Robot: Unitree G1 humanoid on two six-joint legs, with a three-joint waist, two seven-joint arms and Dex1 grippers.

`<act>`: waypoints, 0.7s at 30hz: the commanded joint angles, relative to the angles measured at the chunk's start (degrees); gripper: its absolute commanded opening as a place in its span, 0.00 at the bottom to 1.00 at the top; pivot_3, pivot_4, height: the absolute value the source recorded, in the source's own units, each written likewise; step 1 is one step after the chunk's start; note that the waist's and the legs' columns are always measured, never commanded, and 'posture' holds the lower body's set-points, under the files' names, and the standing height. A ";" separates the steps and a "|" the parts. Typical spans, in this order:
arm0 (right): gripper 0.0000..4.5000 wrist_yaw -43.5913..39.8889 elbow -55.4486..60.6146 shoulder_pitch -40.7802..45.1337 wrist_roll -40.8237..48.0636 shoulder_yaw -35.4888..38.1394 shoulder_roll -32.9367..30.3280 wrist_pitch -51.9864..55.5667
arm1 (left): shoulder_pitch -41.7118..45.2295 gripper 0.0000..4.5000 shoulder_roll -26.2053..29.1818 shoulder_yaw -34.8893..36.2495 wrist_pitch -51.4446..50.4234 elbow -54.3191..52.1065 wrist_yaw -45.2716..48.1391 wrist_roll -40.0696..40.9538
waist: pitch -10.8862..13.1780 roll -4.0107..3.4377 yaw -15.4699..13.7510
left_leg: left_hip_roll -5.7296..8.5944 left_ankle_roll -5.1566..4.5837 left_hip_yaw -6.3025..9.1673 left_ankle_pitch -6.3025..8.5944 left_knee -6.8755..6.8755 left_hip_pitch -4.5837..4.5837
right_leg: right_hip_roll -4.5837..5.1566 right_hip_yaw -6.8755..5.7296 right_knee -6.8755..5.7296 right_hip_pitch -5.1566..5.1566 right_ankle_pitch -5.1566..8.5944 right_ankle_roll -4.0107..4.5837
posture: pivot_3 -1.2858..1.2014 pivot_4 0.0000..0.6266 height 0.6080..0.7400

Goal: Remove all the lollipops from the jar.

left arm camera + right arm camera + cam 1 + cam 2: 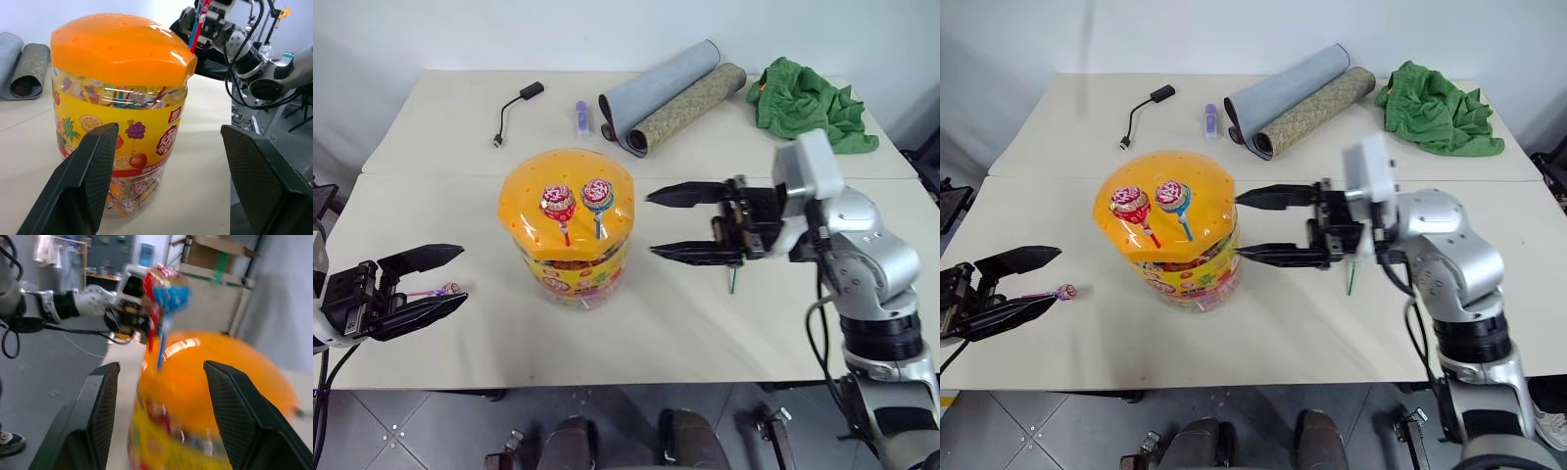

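Cream table [705,323] carries jar [570,235], mats [671,93], cloth [808,103].

Two pale beige tables [705,323] abut along a seam; plain white wall [607,29] behind; grey tiled floor [411,431] at near edge.

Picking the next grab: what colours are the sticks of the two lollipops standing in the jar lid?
One red, one blue; clearest in the left eye view.

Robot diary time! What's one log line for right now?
right hand: open beside orange-lidded clear plastic jar | left hand: open | two wrapped lollipops: standing in lid | pink lollipop and a green stick: on table
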State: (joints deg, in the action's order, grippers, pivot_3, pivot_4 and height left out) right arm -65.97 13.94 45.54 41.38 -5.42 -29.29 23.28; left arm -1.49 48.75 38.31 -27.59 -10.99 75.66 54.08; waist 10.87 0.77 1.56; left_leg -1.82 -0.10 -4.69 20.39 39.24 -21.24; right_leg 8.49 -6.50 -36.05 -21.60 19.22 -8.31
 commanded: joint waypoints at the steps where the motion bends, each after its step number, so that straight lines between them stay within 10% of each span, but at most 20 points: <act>1: 0.64 2.00 -0.91 2.55 -2.08 -2.12 2.99 0.68 | -0.79 0.79 -0.64 1.57 0.75 -2.57 -0.89 1.03 | -0.01 0.01 0.09 | 0.00 0.00 0.01 0.00 0.00 0.00 | 0.00 -0.02 -0.01 0.00 0.00 0.00 | 0.52 0.24 1.00; 6: 0.50 1.40 -1.77 3.22 -3.79 -3.88 5.88 0.07 | -1.86 0.79 -1.27 2.33 0.55 -4.26 -2.01 1.73 | -0.01 0.01 0.12 | 0.01 0.00 0.06 0.00 -0.02 -0.03 | 0.00 -0.10 -0.02 0.00 0.00 0.00 | 0.52 0.24 1.00; 13: 0.00 1.63 -1.30 3.39 -2.44 -3.03 8.41 0.95 | -1.79 0.79 -1.22 3.06 0.28 -4.80 -3.04 2.75 | -0.01 0.02 0.20 | 0.00 0.00 0.06 0.00 -0.02 -0.02 | -0.01 -0.10 -0.03 0.00 0.00 0.00 | 0.52 0.24 1.00; 21: 0.00 2.85 -1.79 2.03 6.88 7.40 7.12 3.91 | -0.31 0.79 -0.71 1.87 0.12 -5.74 -2.81 3.65 | -0.01 0.02 0.01 | 0.01 0.00 0.08 0.00 -0.02 -0.02 | -0.01 -0.11 -0.04 0.01 0.00 0.00 | 0.52 0.24 1.00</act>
State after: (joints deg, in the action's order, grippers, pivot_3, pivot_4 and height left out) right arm -63.68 11.27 47.53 45.90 -2.07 -20.30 26.59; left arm -2.49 47.44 39.65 -27.69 -15.10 72.60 56.20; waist 10.86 0.79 1.57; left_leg -1.80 -0.10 -4.60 20.39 39.21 -21.27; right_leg 8.48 -6.61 -36.07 -21.58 19.22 -8.32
